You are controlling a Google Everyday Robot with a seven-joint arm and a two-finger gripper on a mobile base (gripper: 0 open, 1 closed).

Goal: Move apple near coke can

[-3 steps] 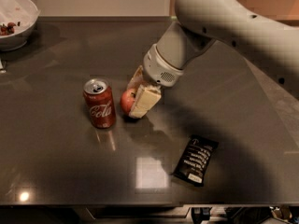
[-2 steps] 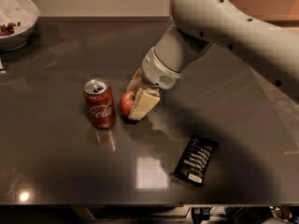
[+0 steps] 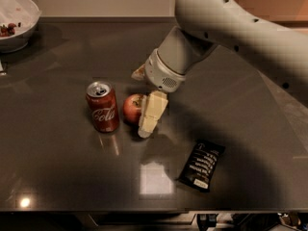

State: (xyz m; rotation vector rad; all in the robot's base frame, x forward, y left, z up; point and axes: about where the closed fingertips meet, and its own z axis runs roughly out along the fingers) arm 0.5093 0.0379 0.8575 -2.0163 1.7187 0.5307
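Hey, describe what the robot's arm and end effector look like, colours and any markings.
The arm is a thick, smooth, off-white tube with small dark round holes along its shell. Its wrist is a paler rounded collar with a patch of fine perforations. The end effector, at the apple right of the can, is blocky and cream-coloured. No cables or lettering show.
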